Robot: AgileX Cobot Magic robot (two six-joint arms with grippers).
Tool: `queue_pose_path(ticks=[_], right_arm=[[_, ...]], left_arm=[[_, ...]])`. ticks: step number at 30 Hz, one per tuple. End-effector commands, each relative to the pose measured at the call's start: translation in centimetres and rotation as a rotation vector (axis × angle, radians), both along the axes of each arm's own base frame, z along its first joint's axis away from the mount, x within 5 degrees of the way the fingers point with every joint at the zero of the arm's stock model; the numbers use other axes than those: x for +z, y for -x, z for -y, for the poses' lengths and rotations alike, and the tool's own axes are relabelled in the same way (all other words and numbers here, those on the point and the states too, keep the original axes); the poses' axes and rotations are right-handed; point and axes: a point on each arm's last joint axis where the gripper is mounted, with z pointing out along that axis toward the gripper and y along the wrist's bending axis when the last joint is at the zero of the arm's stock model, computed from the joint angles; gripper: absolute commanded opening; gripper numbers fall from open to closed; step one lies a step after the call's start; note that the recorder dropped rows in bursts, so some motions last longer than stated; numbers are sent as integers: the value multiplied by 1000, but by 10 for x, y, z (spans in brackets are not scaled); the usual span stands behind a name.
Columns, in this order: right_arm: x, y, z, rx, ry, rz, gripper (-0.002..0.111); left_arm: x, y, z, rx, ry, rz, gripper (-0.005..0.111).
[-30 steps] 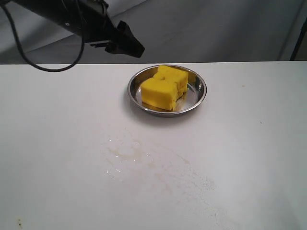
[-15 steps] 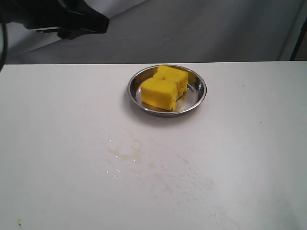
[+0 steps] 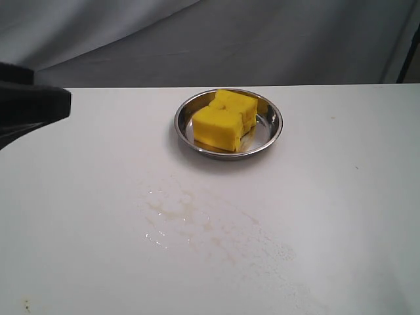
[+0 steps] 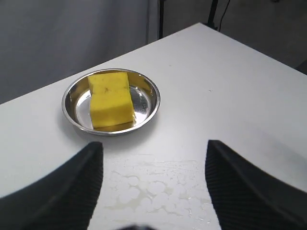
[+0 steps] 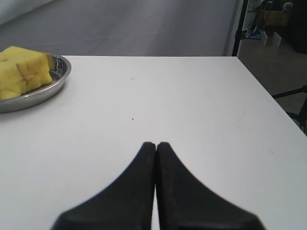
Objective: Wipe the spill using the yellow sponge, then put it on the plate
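The yellow sponge [image 3: 225, 119] lies inside the steel plate [image 3: 270, 138] at the table's far middle; both also show in the left wrist view, sponge [image 4: 111, 99] in plate [image 4: 149, 108], and at the edge of the right wrist view, sponge [image 5: 21, 71] in plate [image 5: 56, 79]. The spill [image 3: 190, 220] is a thin smeared wet film with faint amber traces [image 4: 163, 189]. My left gripper [image 4: 154, 146] is open and empty, high over the table, to the left of the smear; in the exterior view it shows at the left edge [image 3: 39, 108]. My right gripper [image 5: 156, 143] is shut and empty, apart from the plate.
White tabletop [image 3: 341, 197] with grey curtain behind. A black stand [image 5: 240, 24] and clutter stand beyond the table's right edge.
The left arm has drawn back from above the plate's left toward the left edge and higher. The sponge, the plate and the smear have not moved.
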Motion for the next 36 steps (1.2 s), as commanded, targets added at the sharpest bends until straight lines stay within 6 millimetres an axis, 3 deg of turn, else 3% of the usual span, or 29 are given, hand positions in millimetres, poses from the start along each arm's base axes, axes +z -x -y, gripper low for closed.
queue_pose_path(ticks=[1,6,11,28,32,36], right_arm=[[-1,0,0,4,5,5,0],[-1,0,0,4,5,5,0],[-1,0,0,4,7,4,0],[-1,0,0,4,5,5,0],[-1,0,0,4,7,4,0],[-1,0,0,4,7,4,0]], left_arm=[[-1,26,-9,33,79,39,55],[-8,50,-13,-11,79,41,41],[-22,62,-17,-13,75,42,0],[-26,61,-19,19,91,52,0],[-25,51,-25,128,125,140,0],[-38,49,-47,399,120,118,0]])
